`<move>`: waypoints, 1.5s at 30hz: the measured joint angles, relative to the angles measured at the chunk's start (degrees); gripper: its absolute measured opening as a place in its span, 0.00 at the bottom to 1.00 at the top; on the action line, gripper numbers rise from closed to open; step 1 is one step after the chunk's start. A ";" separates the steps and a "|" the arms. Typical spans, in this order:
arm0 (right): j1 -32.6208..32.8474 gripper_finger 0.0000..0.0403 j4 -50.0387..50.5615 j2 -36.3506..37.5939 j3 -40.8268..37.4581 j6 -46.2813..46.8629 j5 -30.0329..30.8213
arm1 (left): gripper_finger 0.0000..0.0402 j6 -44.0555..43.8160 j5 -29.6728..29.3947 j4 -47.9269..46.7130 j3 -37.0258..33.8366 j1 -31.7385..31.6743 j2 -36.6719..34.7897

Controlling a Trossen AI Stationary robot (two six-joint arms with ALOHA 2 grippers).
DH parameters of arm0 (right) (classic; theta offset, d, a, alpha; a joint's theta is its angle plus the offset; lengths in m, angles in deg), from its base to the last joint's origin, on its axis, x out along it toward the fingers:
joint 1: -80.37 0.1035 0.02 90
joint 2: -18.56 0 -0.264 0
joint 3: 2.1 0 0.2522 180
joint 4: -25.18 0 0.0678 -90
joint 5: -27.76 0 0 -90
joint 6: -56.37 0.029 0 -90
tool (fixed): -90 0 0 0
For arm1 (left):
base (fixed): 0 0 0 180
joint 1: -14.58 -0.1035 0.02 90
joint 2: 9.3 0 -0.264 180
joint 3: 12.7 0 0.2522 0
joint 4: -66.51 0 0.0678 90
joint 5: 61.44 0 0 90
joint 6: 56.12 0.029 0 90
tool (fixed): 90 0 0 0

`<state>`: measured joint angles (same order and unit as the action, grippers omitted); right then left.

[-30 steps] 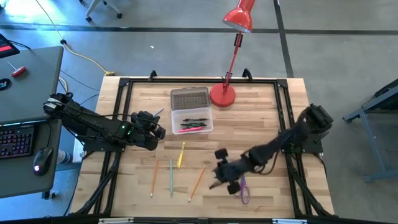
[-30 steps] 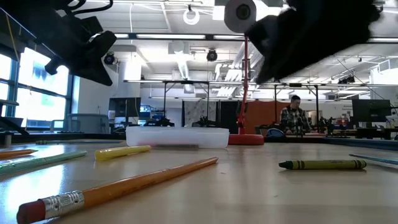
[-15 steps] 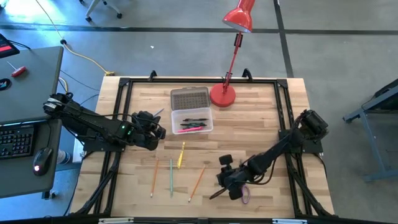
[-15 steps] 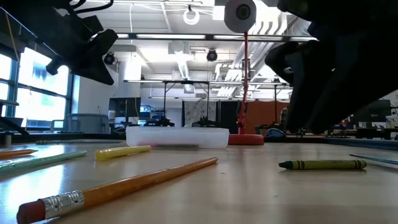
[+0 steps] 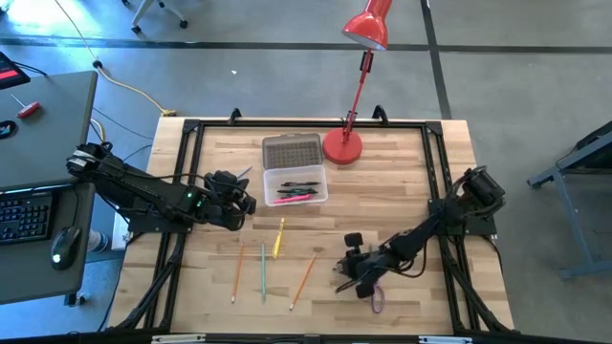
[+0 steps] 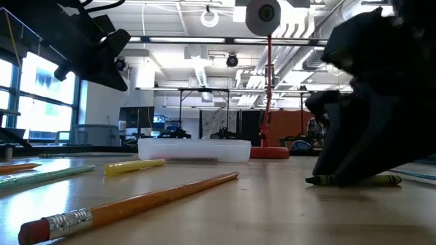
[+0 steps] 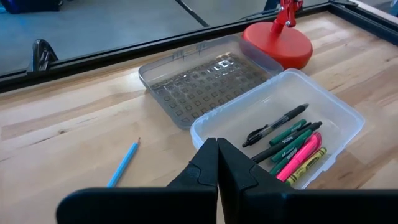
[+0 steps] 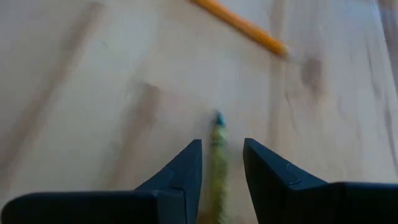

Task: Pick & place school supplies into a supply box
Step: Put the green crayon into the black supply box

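- Supply box [image 5: 295, 184] sits open at the table's [image 5: 402, 182] far middle beside the red lamp base [image 5: 342, 146], pens and a pink marker [image 7: 300, 163] inside.
- Left gripper [image 5: 241, 203] hovers just left of the box, fingers together, empty.
- Right gripper [image 5: 346, 278] is low at the near edge, fingers apart astride an olive crayon [image 8: 217, 163], not clamped.
- Orange pencil [image 5: 304, 278] lies near it.

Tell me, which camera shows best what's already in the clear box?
The left wrist view: it looks straight into the supply box, showing dark pens and a pink marker. The high view shows the contents small; the low view shows only its side wall; the right wrist view misses it.
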<state>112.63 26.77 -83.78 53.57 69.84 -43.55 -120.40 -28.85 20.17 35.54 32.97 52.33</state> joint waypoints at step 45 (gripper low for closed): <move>-41.99 0.07 -16.17 -13.07 16.22 -29.45 -17.48 | 0.08 1.04 -1.68 0.00 0.00 -0.02 -0.02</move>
<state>70.64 10.60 -96.85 69.79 40.40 -61.03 -119.36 -30.53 20.17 35.54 32.95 52.31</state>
